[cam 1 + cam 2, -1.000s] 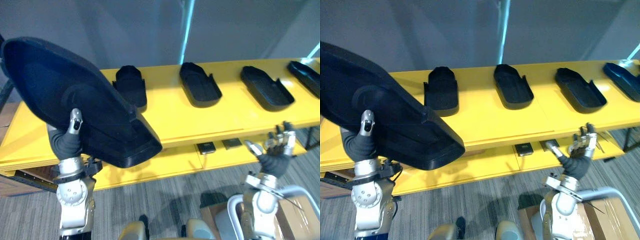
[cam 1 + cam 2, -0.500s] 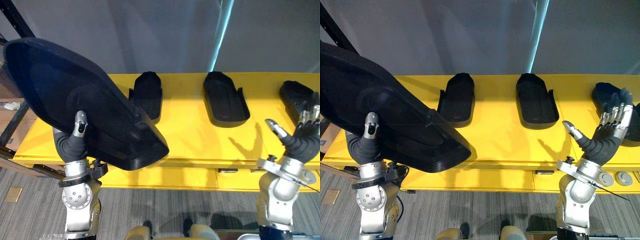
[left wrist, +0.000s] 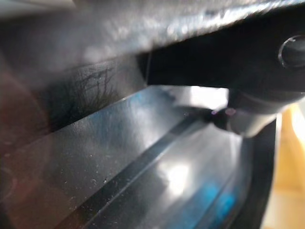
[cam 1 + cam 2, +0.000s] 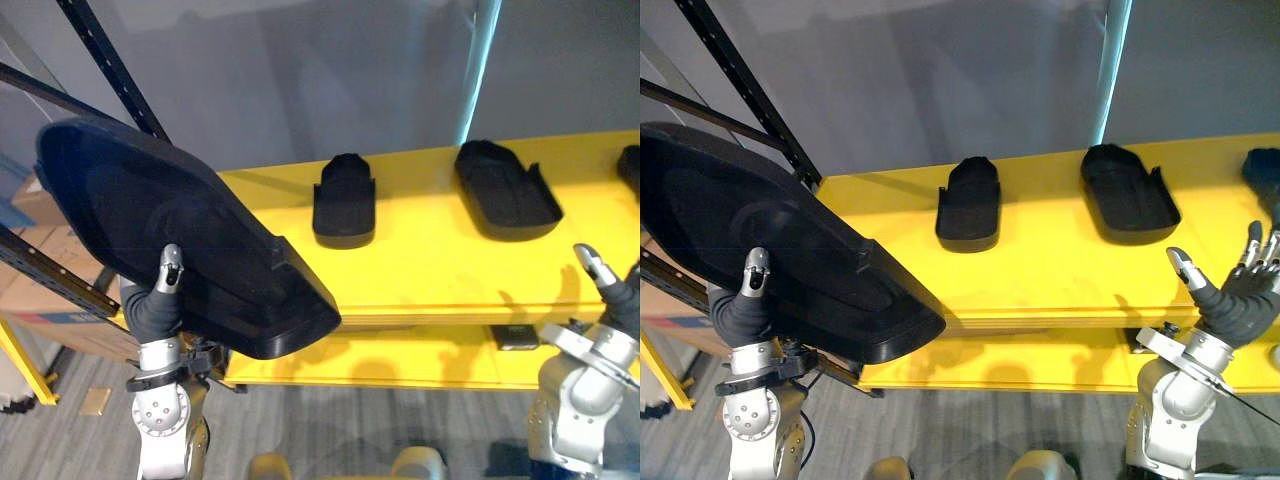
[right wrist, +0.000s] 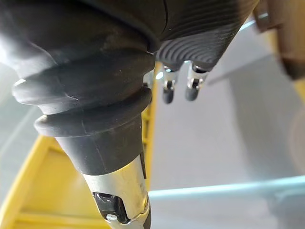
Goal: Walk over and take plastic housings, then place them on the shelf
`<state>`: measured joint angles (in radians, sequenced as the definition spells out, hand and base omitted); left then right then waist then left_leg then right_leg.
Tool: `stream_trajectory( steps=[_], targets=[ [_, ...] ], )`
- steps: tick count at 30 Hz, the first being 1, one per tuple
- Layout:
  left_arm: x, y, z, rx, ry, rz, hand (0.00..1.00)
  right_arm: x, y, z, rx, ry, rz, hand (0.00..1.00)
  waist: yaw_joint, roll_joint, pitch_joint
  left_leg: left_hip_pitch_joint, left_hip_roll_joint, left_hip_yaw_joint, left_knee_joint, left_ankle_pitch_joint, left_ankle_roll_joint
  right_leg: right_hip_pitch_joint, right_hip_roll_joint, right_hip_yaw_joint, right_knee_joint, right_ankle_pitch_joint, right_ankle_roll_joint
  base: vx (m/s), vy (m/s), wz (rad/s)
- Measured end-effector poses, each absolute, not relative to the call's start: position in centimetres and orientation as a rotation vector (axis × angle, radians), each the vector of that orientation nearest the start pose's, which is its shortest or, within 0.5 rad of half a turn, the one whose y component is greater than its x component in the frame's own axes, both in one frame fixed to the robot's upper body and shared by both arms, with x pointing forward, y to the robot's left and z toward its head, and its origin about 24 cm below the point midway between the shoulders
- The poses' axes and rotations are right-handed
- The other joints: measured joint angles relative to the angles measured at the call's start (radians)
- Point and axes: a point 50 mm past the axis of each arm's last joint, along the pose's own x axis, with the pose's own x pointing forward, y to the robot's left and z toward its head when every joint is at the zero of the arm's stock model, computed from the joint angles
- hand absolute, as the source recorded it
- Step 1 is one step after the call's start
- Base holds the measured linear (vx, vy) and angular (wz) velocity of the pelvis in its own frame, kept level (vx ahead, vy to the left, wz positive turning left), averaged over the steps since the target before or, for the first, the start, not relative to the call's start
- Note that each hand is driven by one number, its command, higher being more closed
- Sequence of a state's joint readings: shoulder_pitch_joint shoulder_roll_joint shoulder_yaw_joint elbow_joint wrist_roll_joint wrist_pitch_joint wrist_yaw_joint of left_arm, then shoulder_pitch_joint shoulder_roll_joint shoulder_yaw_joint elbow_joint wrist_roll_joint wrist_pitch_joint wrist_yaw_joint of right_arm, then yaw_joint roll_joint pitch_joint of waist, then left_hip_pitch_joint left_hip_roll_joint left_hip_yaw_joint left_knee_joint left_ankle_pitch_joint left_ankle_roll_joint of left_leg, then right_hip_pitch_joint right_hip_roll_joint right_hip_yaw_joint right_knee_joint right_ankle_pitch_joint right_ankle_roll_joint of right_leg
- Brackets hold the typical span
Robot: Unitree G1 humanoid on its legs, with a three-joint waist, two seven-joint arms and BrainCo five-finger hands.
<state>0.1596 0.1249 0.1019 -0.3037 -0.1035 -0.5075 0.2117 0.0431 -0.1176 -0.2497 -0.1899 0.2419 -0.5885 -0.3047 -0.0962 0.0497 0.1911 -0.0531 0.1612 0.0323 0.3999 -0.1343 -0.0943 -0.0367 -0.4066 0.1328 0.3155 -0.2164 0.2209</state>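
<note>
Floor: grey carpet under you.
Left hand: clamped on the housing; your thumb lies on its hollow face, the fingers are hidden behind it.
Housing: big, black, held tilted in the air before the shelf's left end.
Right hand: raised at the shelf's front edge, fingers spread and loose, holding nothing.
Shelf: yellow, two levels. On top, well apart, you have a short housing, a long housing and an edge housing.
Room: black rack and cardboard boxes to your left, grey wall behind.
</note>
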Motion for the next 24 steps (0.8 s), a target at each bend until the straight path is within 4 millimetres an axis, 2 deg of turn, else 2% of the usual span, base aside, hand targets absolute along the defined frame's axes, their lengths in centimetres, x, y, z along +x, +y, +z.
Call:
stream_trajectory(
  steps=[1, 2, 3, 4, 5, 6, 7, 8, 9, 10, 11, 13, 15, 17, 20, 21, 23, 24],
  targets=[
    [20.1, 20.7, 13.0, 0.029, -0.689, 0.286, 1.00, 21.1, -23.5, 12.3, 0.183, -0.737, -0.528, 0.00, 0.002, -0.017, 0.006, -0.008, -0.016, 0.005, 0.025, -0.088, -0.078, 0.009, -0.024, 0.005, -0.027, 0.018, 0.042, -0.04, 0.557, 0.24],
    [20.2, 20.8, 13.1, 0.044, -0.695, 0.275, 1.00, 21.7, -22.9, 11.8, 0.211, -0.711, -0.520, 0.00, 0.004, -0.023, 0.010, -0.031, -0.018, 0.007, 0.072, -0.143, -0.118, 0.031, -0.032, 0.001, -0.057, 0.047, 0.055, -0.06, 0.459, 0.07],
    [20.3, 20.8, 13.1, 0.054, -0.688, 0.266, 1.00, 21.9, -22.4, 11.4, 0.223, -0.690, -0.512, 0.00, 0.008, -0.027, 0.013, -0.041, -0.021, 0.011, 0.109, -0.165, -0.106, 0.048, -0.037, 0.001, -0.077, 0.087, 0.058, -0.04, 0.410, -0.20],
    [20.6, 21.1, 13.1, 0.087, -0.673, 0.240, 1.00, 22.1, -21.2, 10.5, 0.226, -0.646, -0.478, 0.00, 0.028, -0.028, 0.012, -0.037, -0.017, 0.028, 0.142, -0.210, -0.091, 0.069, -0.035, 0.003, -0.114, 0.198, 0.056, -0.05, 0.384, -0.25],
    [20.9, 21.1, 13.4, 0.108, -0.677, 0.219, 1.00, 22.0, -20.7, 10.2, 0.229, -0.632, -0.462, 0.00, 0.030, -0.029, 0.009, -0.033, -0.016, 0.032, 0.140, -0.220, -0.074, 0.070, -0.032, 0.001, -0.125, 0.268, 0.041, -0.05, 0.362, -0.20],
    [21.1, 21.1, 13.7, 0.122, -0.686, 0.205, 1.00, 21.9, -20.5, 10.2, 0.226, -0.628, -0.455, 0.00, 0.030, -0.029, 0.007, -0.032, -0.016, 0.034, 0.131, -0.221, -0.068, 0.068, -0.028, -0.005, -0.137, 0.321, 0.015, -0.04, 0.252, 0.00],
    [21.5, 21.4, 14.5, 0.153, -0.708, 0.189, 1.00, 22.0, -20.1, 10.2, 0.228, -0.626, -0.441, 0.00, 0.033, -0.023, -0.002, -0.033, -0.005, 0.064, 0.080, -0.192, -0.027, 0.045, -0.003, -0.054, -0.124, 0.332, -0.065, -0.01, 0.207, 0.09],
    [21.7, 21.6, 14.8, 0.166, -0.715, 0.186, 1.00, 22.0, -20.0, 10.2, 0.224, -0.629, -0.436, 0.00, 0.031, -0.026, -0.006, -0.034, -0.002, 0.066, 0.055, -0.173, -0.022, 0.037, 0.032, -0.057, -0.076, 0.289, -0.053, 0.01, 0.167, 0.12],
    [21.9, 21.9, 15.2, 0.181, -0.723, 0.186, 1.00, 22.0, -19.9, 10.3, 0.213, -0.635, -0.430, 0.00, 0.030, -0.035, -0.012, -0.028, -0.004, 0.065, 0.016, -0.147, -0.015, 0.034, 0.079, -0.082, -0.032, 0.215, -0.029, 0.12, 0.086, 0.08],
    [22.0, 22.1, 15.5, 0.186, -0.726, 0.190, 1.00, 22.0, -19.9, 10.7, 0.202, -0.652, -0.424, 0.00, 0.031, -0.046, -0.018, -0.015, -0.012, 0.065, -0.035, -0.106, -0.017, 0.035, 0.148, -0.116, -0.017, 0.128, -0.028, 0.13, 0.083, -0.01],
    [22.0, 22.2, 15.5, 0.186, -0.722, 0.190, 1.00, 21.9, -19.8, 10.9, 0.191, -0.659, -0.422, 0.00, 0.031, -0.047, -0.019, -0.015, -0.019, 0.067, -0.051, -0.094, -0.018, 0.037, 0.167, -0.132, -0.023, 0.106, -0.032, 0.15, 0.104, -0.15],
    [22.2, 22.1, 15.3, 0.183, -0.703, 0.185, 1.00, 21.8, -20.0, 11.4, 0.156, -0.677, -0.416, 0.00, 0.032, -0.052, -0.022, -0.008, -0.037, 0.084, -0.090, -0.064, -0.012, 0.041, 0.176, -0.160, -0.069, 0.091, -0.042, 0.08, 0.062, -0.14],
    [22.3, 21.6, 15.0, 0.164, -0.683, 0.178, 1.00, 21.8, -20.2, 11.4, 0.129, -0.669, -0.415, 0.00, 0.029, -0.037, -0.018, 0.004, -0.040, 0.087, -0.115, -0.053, -0.018, 0.061, 0.176, -0.159, -0.114, 0.094, -0.044, 0.06, -0.024, -0.06],
    [22.2, 21.2, 14.6, 0.114, -0.679, 0.209, 1.00, 21.8, -21.1, 11.8, 0.068, -0.683, -0.415, 0.00, 0.030, -0.015, -0.026, 0.012, -0.033, 0.087, -0.152, -0.026, -0.025, 0.076, 0.185, -0.160, -0.171, 0.102, -0.034, 0.05, -0.094, -0.11],
    [21.9, 21.0, 14.3, 0.082, -0.674, 0.223, 1.00, 21.5, -22.0, 12.9, 0.024, -0.728, -0.420, 0.00, 0.029, 0.021, -0.033, 0.033, -0.012, 0.089, -0.175, -0.014, -0.029, 0.079, 0.208, -0.157, -0.174, 0.103, -0.039, 0.04, -0.087, -0.13],
    [21.7, 20.9, 14.2, 0.075, -0.674, 0.228, 1.00, 21.3, -22.3, 13.4, 0.018, -0.752, -0.414, 0.00, 0.027, 0.034, -0.032, 0.046, -0.005, 0.090, -0.167, -0.014, -0.029, 0.093, 0.215, -0.154, -0.173, 0.098, -0.046, 0.04, -0.057, -0.25],
    [21.4, 21.1, 13.9, 0.082, -0.658, 0.234, 1.00, 21.2, -22.3, 13.5, 0.020, -0.751, -0.389, 0.00, 0.027, 0.038, -0.023, 0.042, 0.003, 0.092, -0.072, -0.012, -0.026, 0.119, 0.217, -0.140, -0.165, 0.079, -0.061, 0.01, -0.050, -0.28],
    [21.3, 21.3, 13.7, 0.085, -0.650, 0.239, 1.00, 21.0, -22.3, 13.3, 0.018, -0.739, -0.375, 0.00, 0.029, 0.041, -0.009, 0.010, 0.016, 0.083, 0.053, -0.007, -0.017, 0.139, 0.221, -0.131, -0.154, 0.053, -0.079, -0.04, -0.068, -0.25]
  ],
)
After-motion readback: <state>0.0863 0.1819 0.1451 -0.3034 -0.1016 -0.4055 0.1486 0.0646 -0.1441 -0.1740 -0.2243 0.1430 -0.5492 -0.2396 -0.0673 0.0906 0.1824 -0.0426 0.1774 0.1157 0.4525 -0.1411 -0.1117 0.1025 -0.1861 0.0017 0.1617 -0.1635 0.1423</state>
